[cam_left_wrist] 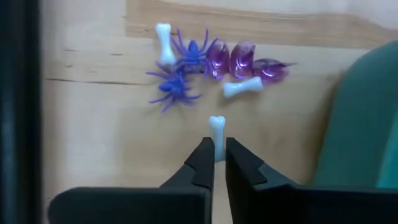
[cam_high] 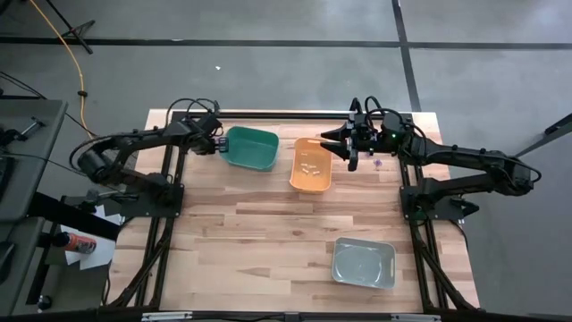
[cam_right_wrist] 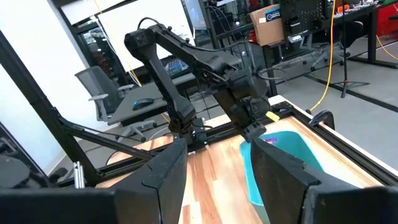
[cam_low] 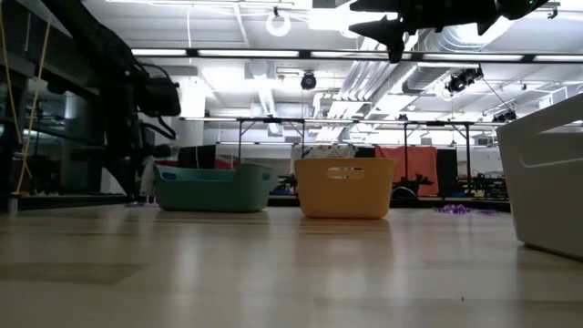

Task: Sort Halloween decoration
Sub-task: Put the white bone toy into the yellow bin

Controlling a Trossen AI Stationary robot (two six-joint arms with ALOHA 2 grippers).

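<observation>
Now the left gripper (cam_left_wrist: pixel 216 163) pinches a little white bone (cam_left_wrist: pixel 216 134) on the table (cam_high: pixel 268 233).

It sits just beside the green bin (cam_high: pixel 252 148), near a small heap of purple spiders (cam_left_wrist: pixel 180 68), purple shiny bits (cam_left_wrist: pixel 239 60) and more bones (cam_left_wrist: pixel 244 87). The right gripper (cam_high: pixel 344 141) hangs over the orange bin (cam_high: pixel 312 166) with its fingers spread apart. A grey bin (cam_high: pixel 364 263) sits well apart from them.
</observation>
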